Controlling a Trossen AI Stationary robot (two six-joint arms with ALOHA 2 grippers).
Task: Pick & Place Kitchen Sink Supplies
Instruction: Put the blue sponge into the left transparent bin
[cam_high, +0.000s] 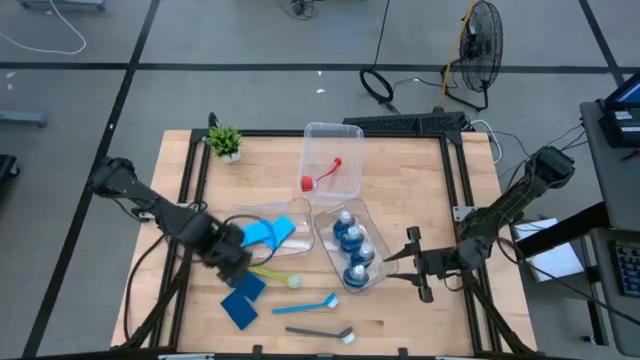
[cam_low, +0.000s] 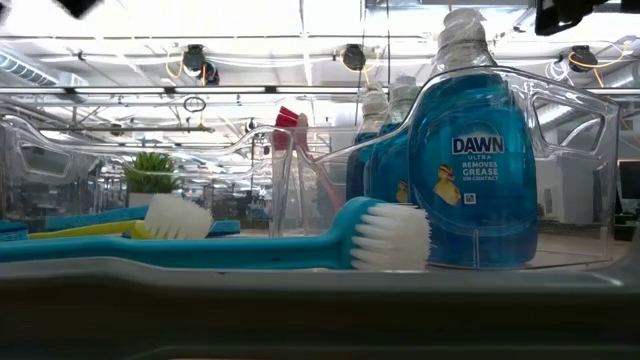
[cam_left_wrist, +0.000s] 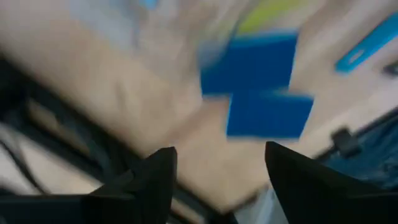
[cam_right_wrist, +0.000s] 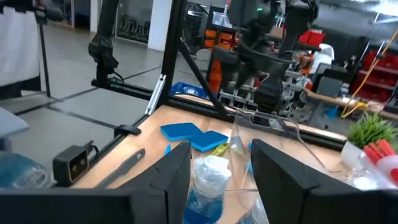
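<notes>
Several blue-liquid bottles (cam_high: 353, 248) stand in a clear bin (cam_high: 372, 225) at mid-table; the nearest bottle (cam_low: 470, 170) fills the low view. My right gripper (cam_high: 397, 262) is open and level at that bin's right side, and a white bottle cap (cam_right_wrist: 211, 169) shows ahead between its fingers. My left gripper (cam_high: 234, 258) is open above the table's left part. Two blue sponges (cam_left_wrist: 258, 87) lie flat on the table ahead of it. More sponges (cam_high: 268, 232) lie in a left bin. A red brush (cam_high: 320, 178) lies in the far bin.
The yellow-green brush (cam_high: 270, 272), light-blue brush (cam_high: 315, 302) and dark-grey brush (cam_high: 320, 332) lie on the table toward its near edge. A small potted plant (cam_high: 225, 141) stands at the far left corner. Black frame rails run along the table's left and right sides.
</notes>
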